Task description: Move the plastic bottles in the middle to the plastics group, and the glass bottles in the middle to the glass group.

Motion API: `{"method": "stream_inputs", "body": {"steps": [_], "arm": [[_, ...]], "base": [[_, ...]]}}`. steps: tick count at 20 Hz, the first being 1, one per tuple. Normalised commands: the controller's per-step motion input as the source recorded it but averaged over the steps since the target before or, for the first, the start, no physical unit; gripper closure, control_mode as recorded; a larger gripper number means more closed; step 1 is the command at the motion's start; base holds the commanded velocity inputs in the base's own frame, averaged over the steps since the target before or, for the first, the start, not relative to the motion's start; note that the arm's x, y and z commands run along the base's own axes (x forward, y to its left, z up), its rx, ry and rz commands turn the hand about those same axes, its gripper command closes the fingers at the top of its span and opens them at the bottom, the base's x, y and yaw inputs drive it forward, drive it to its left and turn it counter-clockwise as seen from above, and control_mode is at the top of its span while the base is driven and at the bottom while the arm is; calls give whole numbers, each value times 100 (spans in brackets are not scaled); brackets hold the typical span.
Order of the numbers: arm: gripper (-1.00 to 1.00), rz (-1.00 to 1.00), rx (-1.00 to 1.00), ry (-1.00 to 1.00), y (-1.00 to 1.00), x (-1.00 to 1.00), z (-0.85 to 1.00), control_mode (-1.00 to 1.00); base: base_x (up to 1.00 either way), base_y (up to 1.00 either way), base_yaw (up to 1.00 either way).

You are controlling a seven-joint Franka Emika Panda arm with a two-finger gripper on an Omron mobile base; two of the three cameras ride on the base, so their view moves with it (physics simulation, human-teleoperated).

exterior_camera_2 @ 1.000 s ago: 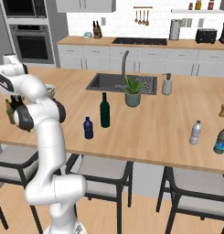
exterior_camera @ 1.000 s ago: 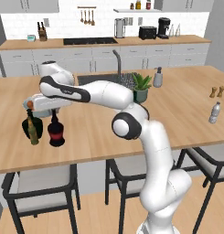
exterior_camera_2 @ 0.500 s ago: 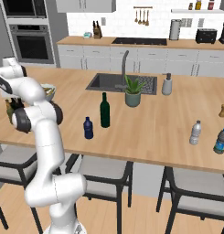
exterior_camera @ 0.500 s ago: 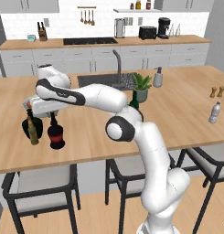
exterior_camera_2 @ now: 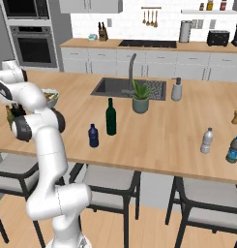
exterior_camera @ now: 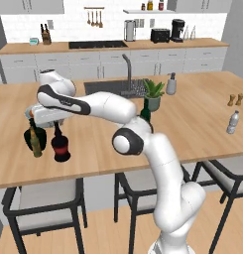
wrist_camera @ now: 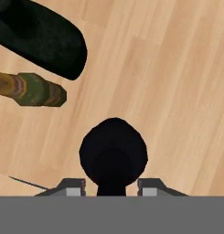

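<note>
Your two-finger gripper (wrist_camera: 111, 185) hangs directly above the squat round black bottle with a red band (exterior_camera: 59, 146), its fingers (wrist_camera: 73, 186) parted on either side of the thin neck with a small gap, not clamped. That bottle stands at the left end of the wooden island counter (exterior_camera: 192, 119), just beside the fat dark green round bottle (exterior_camera: 37, 137) and the slim olive-brown bottle (exterior_camera: 34, 144). The tall dark green wine bottle (exterior_camera_2: 111, 116) and small dark blue plastic bottle (exterior_camera_2: 93, 135) stand mid-counter.
</note>
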Motion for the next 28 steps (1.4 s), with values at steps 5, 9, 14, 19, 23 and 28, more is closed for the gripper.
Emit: {"method": "stream_inputs", "body": {"steps": [5,9,14,19,23,28], "arm": [[-100,0,0,0,0,0,0,-100],[-100,0,0,-5,-5,-31,15,-100],[-100,-1,1,-3,-14,-45,39,-100],[-100,-7,5,0,-56,-44,35,-100],[-100,-5,9,-1,-96,-31,10,-100],[-100,-7,10,-1,-100,-13,0,-100]], "base": [[0,0,0],[0,0,0],[0,0,0],[0,0,0],[0,0,0],[0,0,0]]}}
